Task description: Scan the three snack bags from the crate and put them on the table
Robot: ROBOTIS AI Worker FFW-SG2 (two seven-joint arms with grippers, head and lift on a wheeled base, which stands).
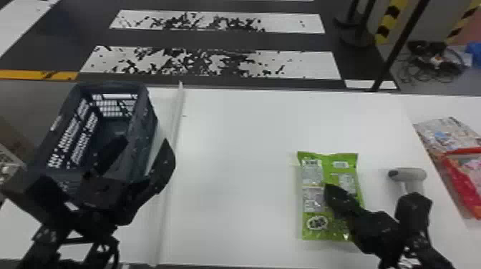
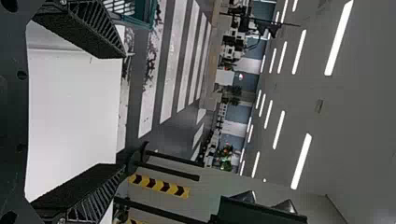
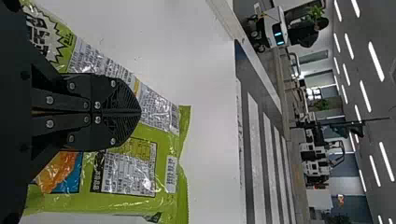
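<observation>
Head view, clock directions taken from its centre. The green snack bag lies flat on the tabletop at four o'clock, printed back up, barcode panel exposed. The right hand is clenched, its two fingers together over the bag with no part of it visibly pinched; whether they press on it cannot be told. The scanner sits just beside the bag, towards two o'clock from it. A red packet and a multicoloured packet lie farther out, around three o'clock. The left hand is released, fingers wide apart, at eight o'clock by the near end of the crate. Step in hand, judged: scanning the green bag, probably the last of three. Next move: lift the right hand off, spread its fingers, take the scanner and aim at the barcode. Risk: dragging the slick film askew.
</observation>
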